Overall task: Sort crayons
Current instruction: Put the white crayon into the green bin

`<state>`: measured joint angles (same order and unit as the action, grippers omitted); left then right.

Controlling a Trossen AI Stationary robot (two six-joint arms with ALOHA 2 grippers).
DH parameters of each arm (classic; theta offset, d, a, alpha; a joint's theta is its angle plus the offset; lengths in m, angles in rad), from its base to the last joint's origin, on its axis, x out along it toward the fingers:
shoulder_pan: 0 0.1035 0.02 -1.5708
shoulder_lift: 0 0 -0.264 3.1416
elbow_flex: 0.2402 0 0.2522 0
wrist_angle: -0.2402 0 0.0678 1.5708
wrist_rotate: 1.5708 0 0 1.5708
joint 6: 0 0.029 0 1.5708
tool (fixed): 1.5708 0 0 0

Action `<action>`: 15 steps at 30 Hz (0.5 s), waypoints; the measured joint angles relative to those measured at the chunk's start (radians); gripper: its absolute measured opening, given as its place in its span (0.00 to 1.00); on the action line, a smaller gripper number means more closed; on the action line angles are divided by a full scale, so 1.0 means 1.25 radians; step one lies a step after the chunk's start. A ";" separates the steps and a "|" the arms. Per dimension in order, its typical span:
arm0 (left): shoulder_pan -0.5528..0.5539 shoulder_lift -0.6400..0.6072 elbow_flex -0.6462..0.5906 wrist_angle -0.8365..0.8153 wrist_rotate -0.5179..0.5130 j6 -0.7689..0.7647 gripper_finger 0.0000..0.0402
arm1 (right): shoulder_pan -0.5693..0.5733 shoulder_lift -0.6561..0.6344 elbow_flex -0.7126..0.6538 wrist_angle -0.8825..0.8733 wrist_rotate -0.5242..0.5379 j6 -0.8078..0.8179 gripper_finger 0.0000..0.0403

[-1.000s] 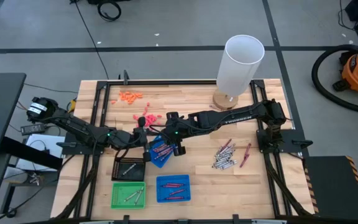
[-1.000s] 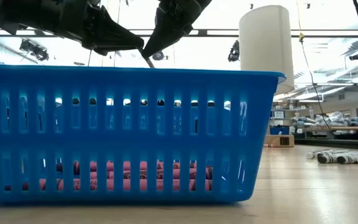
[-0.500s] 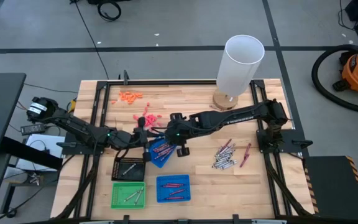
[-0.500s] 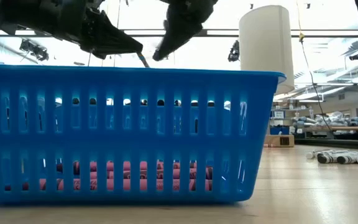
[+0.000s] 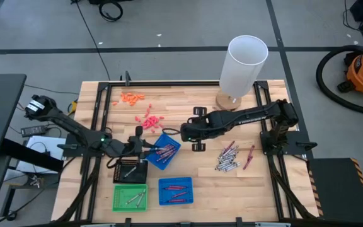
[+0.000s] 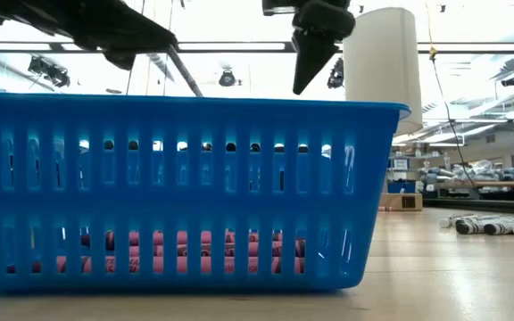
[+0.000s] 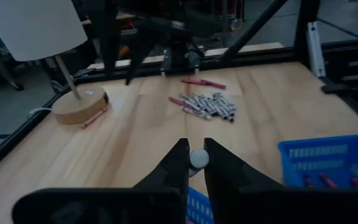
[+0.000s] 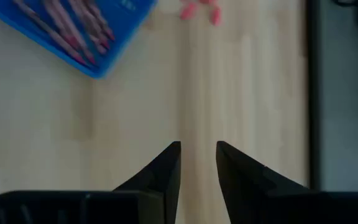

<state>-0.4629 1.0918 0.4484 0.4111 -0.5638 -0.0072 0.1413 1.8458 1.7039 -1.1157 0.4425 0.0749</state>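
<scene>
My left gripper [image 5: 145,147] is shut on a grey crayon [image 6: 184,71], over the left edge of a tilted blue tray [image 5: 164,151] that holds red crayons. My right gripper [image 5: 183,132] hangs open with nothing between its fingers [image 8: 197,144], above bare table to the right of that tray. A heap of loose grey and red crayons [image 5: 227,157] lies on the table at the right. A black tray [image 5: 131,170] and a green tray [image 5: 130,198] hold grey crayons. A second blue tray [image 5: 175,191] holds red ones. My left gripper pinches the grey crayon between its two fingers; the left wrist view shows the crayon's round end [image 7: 197,158] just behind the fingertips. The fingers reach nearly level from the table's left. The crayon slants down out of them [image 6: 190,82], lifted clear.
A tall white cylinder [image 5: 246,62] on a round wooden base stands at the far right. Pink bits [image 5: 149,118] and orange bits [image 5: 132,98] lie at the far left. Two red crayons lie beside the heap. Black frame rails run along both sides of the table.
Both grippers met at the grey crayon above the tilted blue tray. My right gripper has let go of it and drawn away toward the table's right edge, tipping more downward. My left gripper has kept the crayon and moved a little toward the near left.
</scene>
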 joint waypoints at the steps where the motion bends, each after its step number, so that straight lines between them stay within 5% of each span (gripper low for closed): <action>1: -0.009 -0.008 0.000 -0.004 -0.002 -0.005 0.10 | 0.005 0.000 -0.001 -0.016 0.024 0.012 0.27; 15: -0.176 -0.048 0.004 -0.075 -0.003 -0.167 0.10 | 0.117 0.001 -0.089 -0.077 0.130 0.225 0.27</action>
<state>-0.6834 1.0315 0.4536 0.3180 -0.5674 -0.2160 0.2872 1.8473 1.5927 -1.2119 0.6054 0.3565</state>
